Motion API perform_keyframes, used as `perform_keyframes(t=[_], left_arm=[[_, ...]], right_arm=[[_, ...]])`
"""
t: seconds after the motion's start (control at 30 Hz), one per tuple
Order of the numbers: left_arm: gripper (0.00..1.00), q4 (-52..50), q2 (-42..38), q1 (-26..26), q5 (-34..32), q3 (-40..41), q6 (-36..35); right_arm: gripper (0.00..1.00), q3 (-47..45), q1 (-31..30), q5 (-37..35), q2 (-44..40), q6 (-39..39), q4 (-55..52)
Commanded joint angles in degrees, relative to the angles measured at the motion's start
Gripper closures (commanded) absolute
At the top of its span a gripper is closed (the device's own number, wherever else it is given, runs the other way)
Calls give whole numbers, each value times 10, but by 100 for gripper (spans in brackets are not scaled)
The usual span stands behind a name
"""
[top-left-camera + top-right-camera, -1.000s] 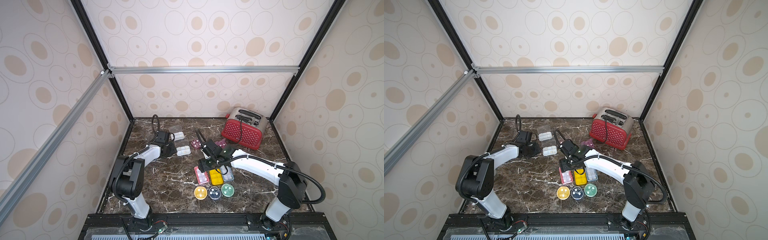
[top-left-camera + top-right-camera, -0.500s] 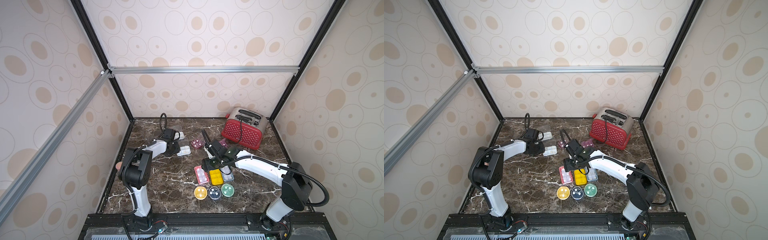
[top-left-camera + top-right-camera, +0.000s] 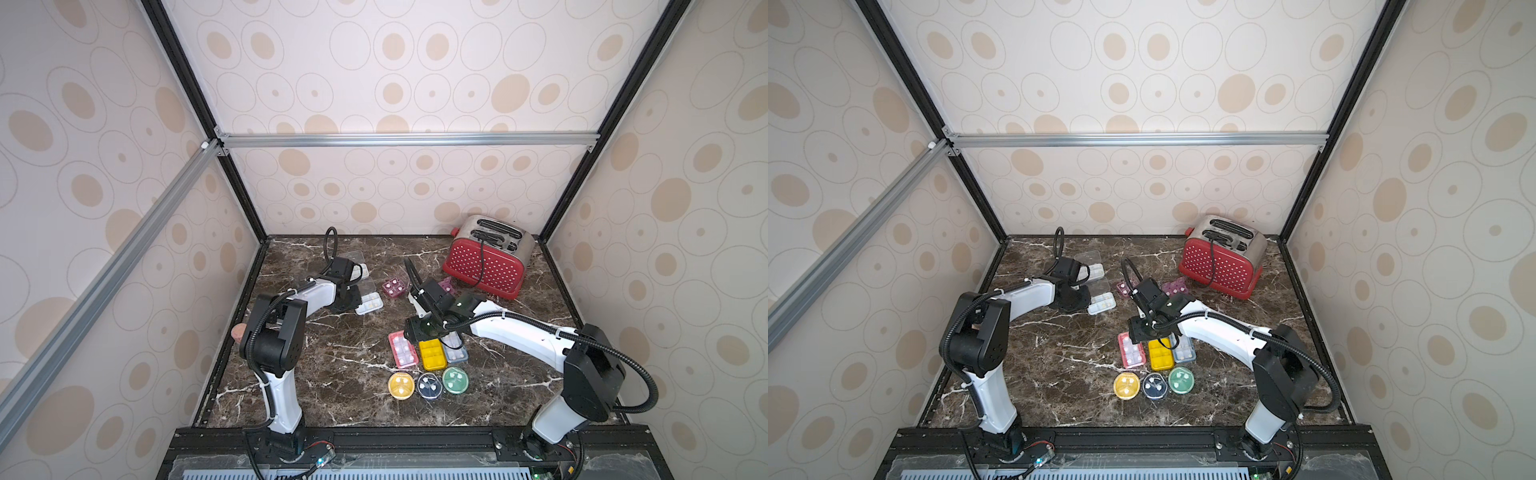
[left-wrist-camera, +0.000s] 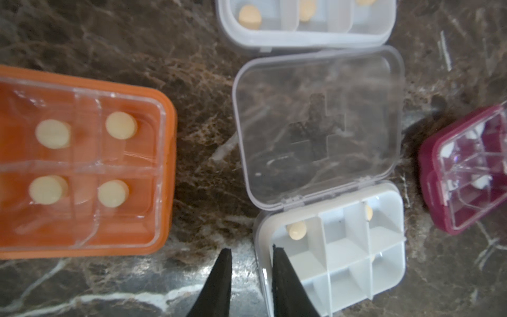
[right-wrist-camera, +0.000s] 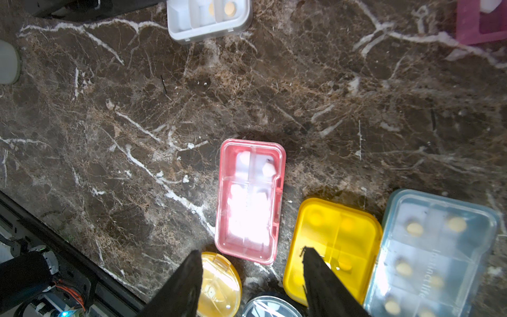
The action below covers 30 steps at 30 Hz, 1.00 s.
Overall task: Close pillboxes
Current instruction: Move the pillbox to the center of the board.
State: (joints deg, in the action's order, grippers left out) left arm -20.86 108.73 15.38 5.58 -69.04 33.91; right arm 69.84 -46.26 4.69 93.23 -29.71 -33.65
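— Left hand [image 4: 251,262]?
— Fingers slightly apart, gripping nothing, at the edge of the white pillbox [image 4: 354,247]. Its clear lid [image 4: 318,129] lies flat open on the surface [image 4: 205,164].
— Right hand [image 5: 251,250]?
— Fingers wide apart, empty, above the red pillbox [image 5: 249,200] and yellow pillbox [image 5: 333,236].

Top views look down from the front, sharing the scene; wrist views hang close over tabletop [image 4: 192,137].
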Motion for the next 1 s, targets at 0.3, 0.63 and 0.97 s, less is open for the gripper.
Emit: perform_keyframes(t=[0.3,0.63,0.97], left_arm=[[83,-69,-2,16,-22,-16,-65],[88,-78,-69,29,3,85,-110],[87,-148,-129,58,27,132,-173]], right_arm=[[40,12,2,-11,10,0,-15],[41,75,2,-10,63,26,-46],[48,149,2,15,136,66,-61]])
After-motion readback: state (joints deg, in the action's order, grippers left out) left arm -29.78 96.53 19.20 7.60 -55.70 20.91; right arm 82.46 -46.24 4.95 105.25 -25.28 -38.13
